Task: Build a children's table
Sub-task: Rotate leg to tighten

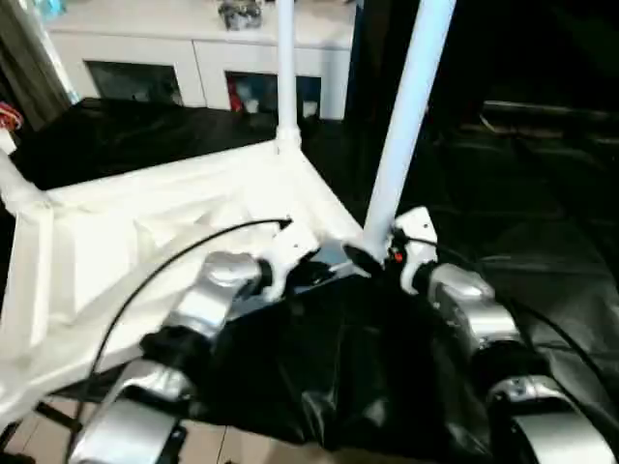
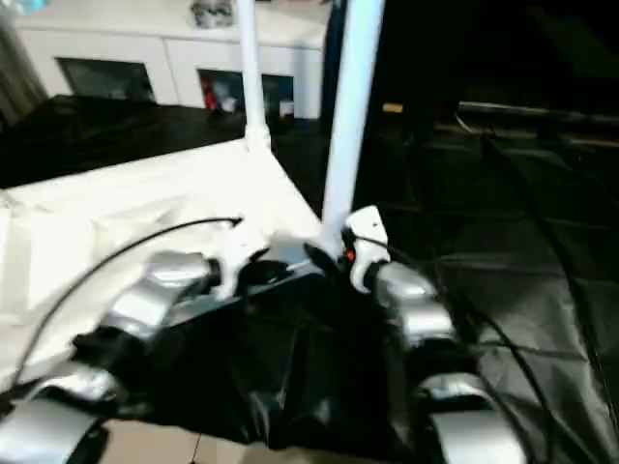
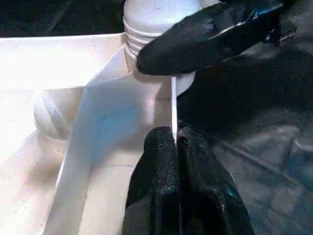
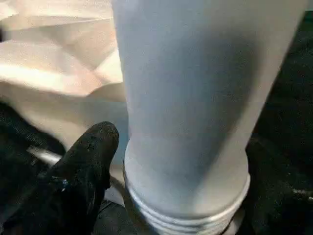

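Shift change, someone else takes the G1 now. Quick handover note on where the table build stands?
Left gripper: shut, pinching the thin rim of the upside-down tabletop next to the near corner.
Right gripper: fingers set either side of the near leg at its ringed base; grip not confirmed.
Done: far-corner leg stands upright in its socket; another leg shows at the left corner.
Also done: near leg is in its socket, with its ringed collar down on the corner.
Left: check the fourth corner (can't tell from here), then flip the table upright.
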Controlling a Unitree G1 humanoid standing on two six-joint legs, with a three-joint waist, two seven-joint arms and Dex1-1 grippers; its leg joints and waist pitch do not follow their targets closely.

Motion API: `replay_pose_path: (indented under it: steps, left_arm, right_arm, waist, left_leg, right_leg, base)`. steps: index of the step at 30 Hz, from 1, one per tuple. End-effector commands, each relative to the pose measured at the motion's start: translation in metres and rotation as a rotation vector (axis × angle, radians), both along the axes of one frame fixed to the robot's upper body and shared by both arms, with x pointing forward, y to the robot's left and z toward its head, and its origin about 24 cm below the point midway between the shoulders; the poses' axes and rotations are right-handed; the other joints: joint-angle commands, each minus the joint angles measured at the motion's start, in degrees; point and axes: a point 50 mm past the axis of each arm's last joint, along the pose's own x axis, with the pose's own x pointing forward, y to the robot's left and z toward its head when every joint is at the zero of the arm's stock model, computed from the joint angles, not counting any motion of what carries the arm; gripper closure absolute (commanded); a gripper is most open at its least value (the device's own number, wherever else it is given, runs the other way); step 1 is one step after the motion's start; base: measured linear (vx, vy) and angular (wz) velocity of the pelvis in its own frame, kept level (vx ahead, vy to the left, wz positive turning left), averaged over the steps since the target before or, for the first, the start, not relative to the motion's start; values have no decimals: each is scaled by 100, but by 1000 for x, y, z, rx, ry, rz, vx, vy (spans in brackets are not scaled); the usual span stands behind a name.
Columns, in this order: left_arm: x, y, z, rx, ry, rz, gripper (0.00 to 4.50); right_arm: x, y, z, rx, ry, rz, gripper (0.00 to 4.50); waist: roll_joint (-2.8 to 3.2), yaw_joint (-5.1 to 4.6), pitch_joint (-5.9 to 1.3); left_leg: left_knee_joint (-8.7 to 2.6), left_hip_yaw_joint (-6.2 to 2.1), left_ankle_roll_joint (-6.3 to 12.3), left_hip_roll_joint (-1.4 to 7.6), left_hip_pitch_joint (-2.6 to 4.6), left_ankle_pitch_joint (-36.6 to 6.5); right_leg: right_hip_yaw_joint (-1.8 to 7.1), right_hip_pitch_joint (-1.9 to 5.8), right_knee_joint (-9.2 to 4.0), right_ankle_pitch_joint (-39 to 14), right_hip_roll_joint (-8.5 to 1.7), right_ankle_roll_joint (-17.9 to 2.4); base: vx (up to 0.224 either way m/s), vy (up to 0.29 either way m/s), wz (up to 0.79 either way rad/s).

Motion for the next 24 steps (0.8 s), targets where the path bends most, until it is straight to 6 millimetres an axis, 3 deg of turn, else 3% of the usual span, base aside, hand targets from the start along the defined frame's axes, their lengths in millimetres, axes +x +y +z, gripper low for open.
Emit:
replay_pose_path:
  steps: [1, 11, 13, 21, 24]
  left_arm:
    - [-8, -19, 13, -81, -43, -148, 450]
    - [-17, 8, 14, -41, 1, -231, 450]
    - [-19, 11, 14, -37, 13, -247, 450]
    - [-22, 14, 15, -33, 34, -271, 450]
    - [-18, 9, 14, -44, 13, -229, 450]
  right_arm:
    - [-15, 28, -5, 11, 37, 255, 77]
    - [-36, 6, -3, -23, 94, 523, 77]
    - [-40, 4, -3, -27, 111, 557, 100]
    - [-43, 5, -2, -24, 121, 587, 159]
    - [-38, 8, -4, -23, 94, 509, 171]
  waist:
    - [-27, 57, -392]
    - [-30, 154, -380]
    - [-31, 163, -385]
    - [-13, 162, -381]
    - [-20, 161, -381]
  left_leg:
    - [-364, -116, 536, 282, 38, -1140]
    - [-390, -119, 377, 304, 71, -1318]
    - [-389, -120, 378, 300, 67, -1249]
    - [-393, -119, 325, 299, 77, -1298]
    - [-394, -124, 295, 296, 76, -1303]
  right_leg:
    - [303, 313, -392, -1300, -384, -1422]
    - [319, 287, -402, -1567, -386, -1355]
    - [318, 291, -387, -1491, -377, -1355]
    - [323, 277, -400, -1524, -382, -1362]
    - [323, 279, -401, -1563, -386, -1346]
  base:
    - [0, 0, 0]
    - [0, 0, 0]
    - [0, 0, 0]
    - [0, 0, 0]
    - [0, 0, 0]
